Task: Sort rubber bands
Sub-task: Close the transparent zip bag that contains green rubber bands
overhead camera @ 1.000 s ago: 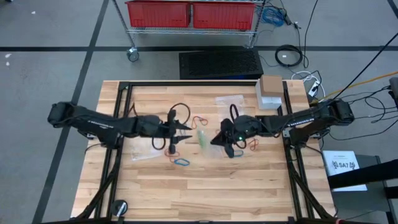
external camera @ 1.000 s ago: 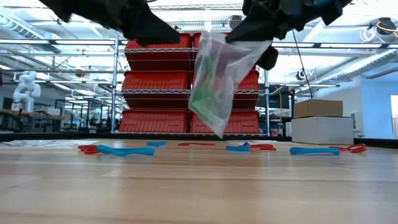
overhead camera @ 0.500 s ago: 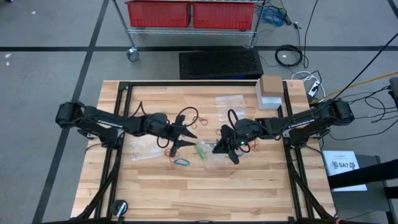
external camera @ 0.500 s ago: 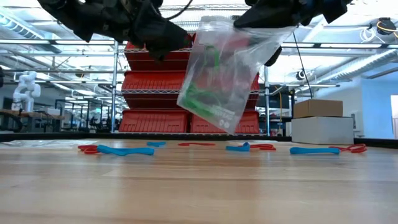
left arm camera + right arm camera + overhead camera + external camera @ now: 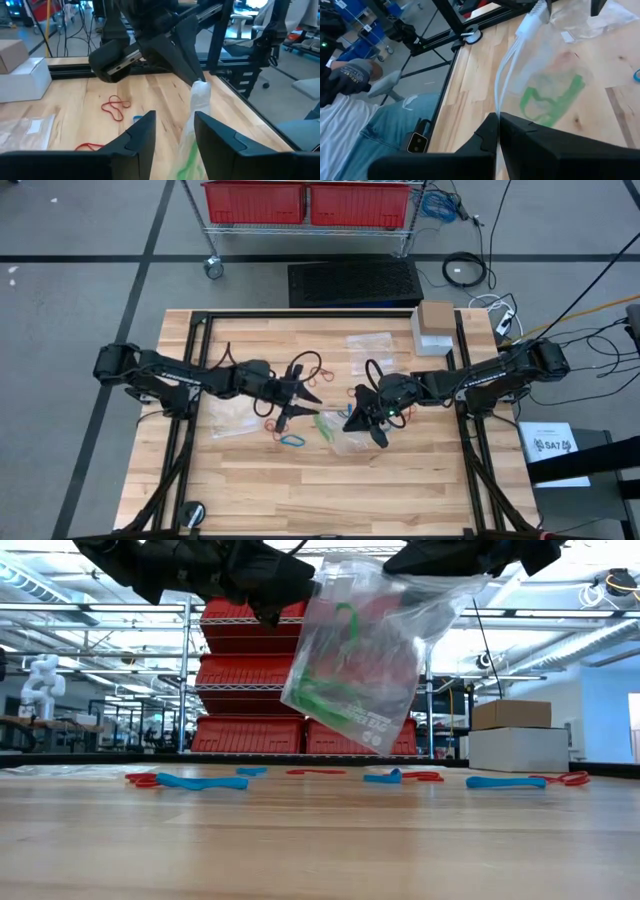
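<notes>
The wooden table [image 5: 330, 490] carries scattered rubber bands [image 5: 292, 440] and clear bags [image 5: 368, 339].

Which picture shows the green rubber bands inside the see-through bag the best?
The low view: the green rubber bands show big and clear inside the clear bag, which hangs above the table. The right wrist view shows them blurrier through the plastic, the left wrist view only a green smear, and the high view just a tiny green streak.
</notes>
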Available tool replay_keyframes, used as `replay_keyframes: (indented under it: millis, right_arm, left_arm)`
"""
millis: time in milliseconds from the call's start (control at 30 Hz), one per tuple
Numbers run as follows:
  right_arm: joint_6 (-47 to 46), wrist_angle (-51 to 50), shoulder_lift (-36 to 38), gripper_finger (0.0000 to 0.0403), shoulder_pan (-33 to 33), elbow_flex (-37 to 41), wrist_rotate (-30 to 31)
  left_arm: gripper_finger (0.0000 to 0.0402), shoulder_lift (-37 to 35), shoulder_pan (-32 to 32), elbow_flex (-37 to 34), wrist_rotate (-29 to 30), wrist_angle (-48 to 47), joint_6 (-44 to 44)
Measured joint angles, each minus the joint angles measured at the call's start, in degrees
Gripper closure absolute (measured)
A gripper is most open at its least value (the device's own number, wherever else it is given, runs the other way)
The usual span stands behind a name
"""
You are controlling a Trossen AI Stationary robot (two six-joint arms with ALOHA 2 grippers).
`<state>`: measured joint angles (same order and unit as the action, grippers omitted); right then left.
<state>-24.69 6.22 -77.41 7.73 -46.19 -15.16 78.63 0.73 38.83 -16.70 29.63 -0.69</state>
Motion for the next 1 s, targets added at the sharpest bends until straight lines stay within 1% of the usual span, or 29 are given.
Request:
replay_keyframes:
  millis: [167, 267, 400, 500, 600, 733, 1000]
  right_arm:
    - [0.1, 0.0, 0.0, 0.0403, 0.0, 0.0, -0.2]
    - [0.2, 0.0, 0.0, 0.0403, 0.0, 0.0, -0.3]
    - [0.3, 0.0, 0.0, 0.0403, 0.0, 0.0, -0.4]
    - [0.3, 0.0, 0.0, 0.0403, 0.0, 0.0, -1.1]
    - [0.3, 0.0, 0.0, 0.0403, 0.0, 0.0, -1.3]
    - [0.3, 0.1, 0.0, 0.0403, 0.0, 0.0, -1.3]
    - [0.3, 0.3, 0.0, 0.0403, 0.1, 0.0, -1.5]
  left_arm:
    - [0.0286, 0.0, -0.1, 0.0, -3.0, 1.7, -0.1]
    - [0.0293, 0.0, -0.1, 0.0, -3.7, 2.4, 0.2]
    - [0.0294, 0.4, -0.1, 0.0, -3.8, 2.8, 0.4]
    - [0.0295, 1.7, -0.1, 0.2, -4.9, 3.0, 0.8]
    - [0.0295, 4.0, -0.2, 1.6, -7.2, 3.0, 1.8]
    - [0.0295, 6.7, -0.4, 4.0, -7.3, 2.9, 1.4]
    - [0.0296, 7.3, -0.4, 4.6, -7.8, 2.4, 1.2]
